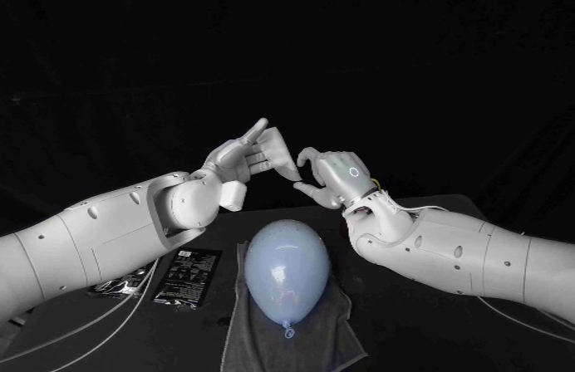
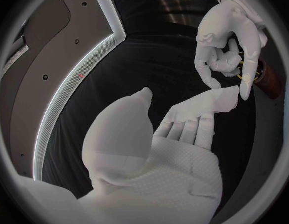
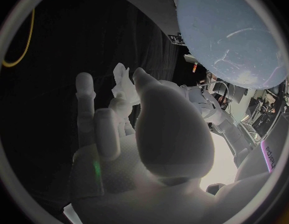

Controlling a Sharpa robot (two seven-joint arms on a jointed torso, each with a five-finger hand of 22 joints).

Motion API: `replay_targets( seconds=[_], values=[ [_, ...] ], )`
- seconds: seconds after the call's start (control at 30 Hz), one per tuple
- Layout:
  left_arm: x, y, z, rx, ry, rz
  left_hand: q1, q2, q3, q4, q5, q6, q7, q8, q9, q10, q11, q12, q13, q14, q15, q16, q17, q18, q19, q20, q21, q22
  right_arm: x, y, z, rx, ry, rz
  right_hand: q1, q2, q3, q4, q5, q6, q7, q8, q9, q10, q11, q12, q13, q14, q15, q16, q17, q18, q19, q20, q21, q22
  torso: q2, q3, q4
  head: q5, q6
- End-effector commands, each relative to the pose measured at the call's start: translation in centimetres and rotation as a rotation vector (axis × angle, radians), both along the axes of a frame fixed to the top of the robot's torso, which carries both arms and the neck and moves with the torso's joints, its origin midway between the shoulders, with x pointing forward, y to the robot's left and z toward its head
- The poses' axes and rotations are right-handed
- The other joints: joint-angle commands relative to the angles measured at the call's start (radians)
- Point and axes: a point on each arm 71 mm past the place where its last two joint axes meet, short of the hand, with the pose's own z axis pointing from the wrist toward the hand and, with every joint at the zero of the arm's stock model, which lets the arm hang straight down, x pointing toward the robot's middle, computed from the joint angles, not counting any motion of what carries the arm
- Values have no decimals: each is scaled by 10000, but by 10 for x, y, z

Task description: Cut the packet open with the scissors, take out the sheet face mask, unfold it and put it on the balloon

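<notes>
The pale blue balloon (image 1: 287,268) (image 3: 231,35) lies on a grey towel (image 1: 323,339) on the table, knot toward me. A black packet (image 1: 189,276) lies flat to its left. Both hands hang raised beyond the balloon's far end. My left hand (image 1: 246,160) (image 2: 169,134) has its fingers stretched toward the right hand, thumb apart. Facing it, my right hand (image 1: 336,175) (image 2: 222,40) (image 3: 150,134) curves its fingers, thumb below. Their fingertips almost meet, and I see a pale sheet between them. The left hand's fingertips (image 3: 124,87) stop short of the right hand's fingers.
A shiny dark scrap (image 1: 120,287) lies left of the packet, under my left forearm. White cables (image 1: 108,318) run over the table at the left, and another cable (image 1: 528,314) at the right. The table's far edge lies just behind the hands.
</notes>
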Motion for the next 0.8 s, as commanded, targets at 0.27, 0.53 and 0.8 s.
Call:
replay_targets(
  seconds=[0.27,0.53,0.8],
  values=[
    [-1,-4,3,-194,-107,-173,146,-2,-99,-12,-29,127,1316,77,19,113,3,53,15,224,-37,69,32,91,139,4,48,4,0,1,5,756,-494,81,552,556,907,319,-8,298,-52,7,-395,129,-63,143,-42,67,-40,56,61,169,202,-53,199,140,2,4,-6,-14,3],
    [-2,-5,3,-200,-108,-193,160,2,-112,-9,-29,139,1316,82,22,135,2,53,15,238,-41,75,35,97,175,3,55,6,-1,3,5,746,-545,286,706,535,2581,478,-11,915,-207,-67,-961,368,-212,277,-54,159,-182,85,122,128,388,-190,496,388,1,8,-6,-23,14],
    [-1,-4,3,-199,-110,-181,164,3,-115,-9,-30,143,1316,83,22,139,1,53,16,240,-42,77,36,100,197,2,60,7,-3,3,6,710,-602,435,699,530,3316,246,-12,1185,-295,74,-1117,542,-288,369,-8,222,-245,105,194,95,506,-251,748,564,3,4,-5,-29,31]
  ],
)
